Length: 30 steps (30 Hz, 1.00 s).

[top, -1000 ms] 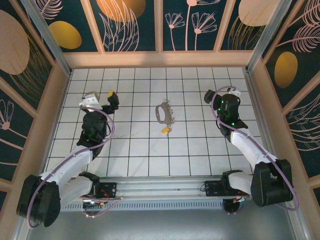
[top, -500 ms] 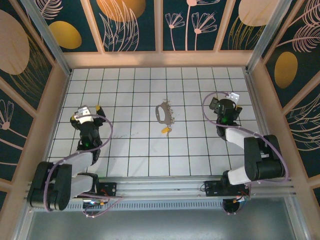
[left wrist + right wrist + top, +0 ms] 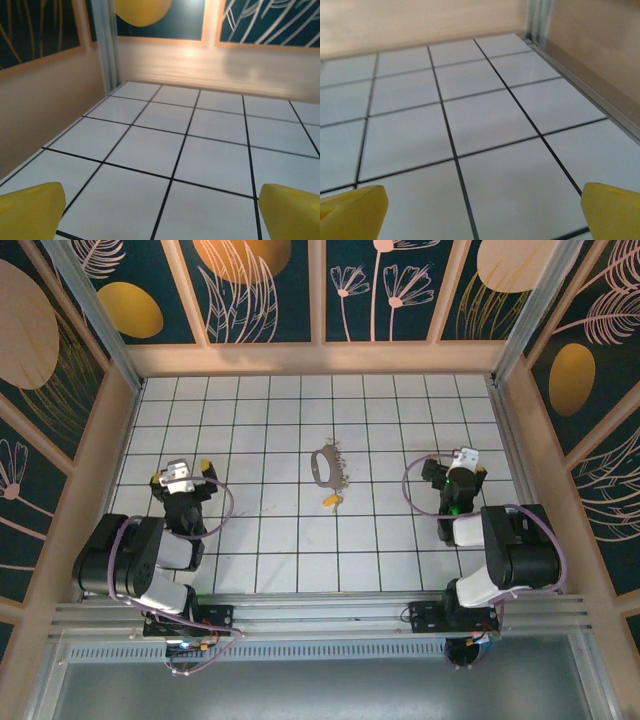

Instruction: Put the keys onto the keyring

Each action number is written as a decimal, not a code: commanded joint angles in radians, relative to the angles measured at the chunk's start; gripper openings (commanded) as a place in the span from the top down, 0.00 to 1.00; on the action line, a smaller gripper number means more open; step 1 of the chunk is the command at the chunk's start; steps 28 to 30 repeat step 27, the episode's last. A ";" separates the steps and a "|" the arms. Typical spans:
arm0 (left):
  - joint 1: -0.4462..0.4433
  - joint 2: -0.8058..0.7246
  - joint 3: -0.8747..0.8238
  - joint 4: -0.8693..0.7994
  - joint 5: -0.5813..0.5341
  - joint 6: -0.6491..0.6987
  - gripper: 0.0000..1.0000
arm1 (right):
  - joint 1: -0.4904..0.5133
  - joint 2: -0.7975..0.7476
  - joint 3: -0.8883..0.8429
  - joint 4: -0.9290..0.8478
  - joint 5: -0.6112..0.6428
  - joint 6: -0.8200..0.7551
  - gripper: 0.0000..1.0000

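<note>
The keyring [image 3: 322, 467], a pale oval loop with small silver keys along its right edge, lies on the tiled floor at mid table. Just below it lies a key with a yellow head [image 3: 330, 501]. My left gripper [image 3: 181, 472] sits low at the left, far from both, open with nothing between its yellow fingertips [image 3: 31, 210]. At the right, equally far away, my right gripper [image 3: 453, 465] is open and empty, its yellow fingertips [image 3: 612, 210] spread wide over bare tiles.
Wooden walls [image 3: 320, 358] and metal posts [image 3: 100, 315] ring the white tiled floor. The left wrist view faces the back left corner [image 3: 107, 47]; the right wrist view faces the back right corner [image 3: 540, 22]. Both arms are folded back near their bases.
Both arms have drawn back toward the near edge and folded down, the left gripper sliding left and nearer, the right one nearer. The keyring and yellow key have not moved.
</note>
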 commanded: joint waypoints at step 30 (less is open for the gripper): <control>0.085 -0.002 0.108 -0.110 0.211 -0.009 0.01 | -0.065 0.032 -0.027 0.174 -0.260 -0.007 0.01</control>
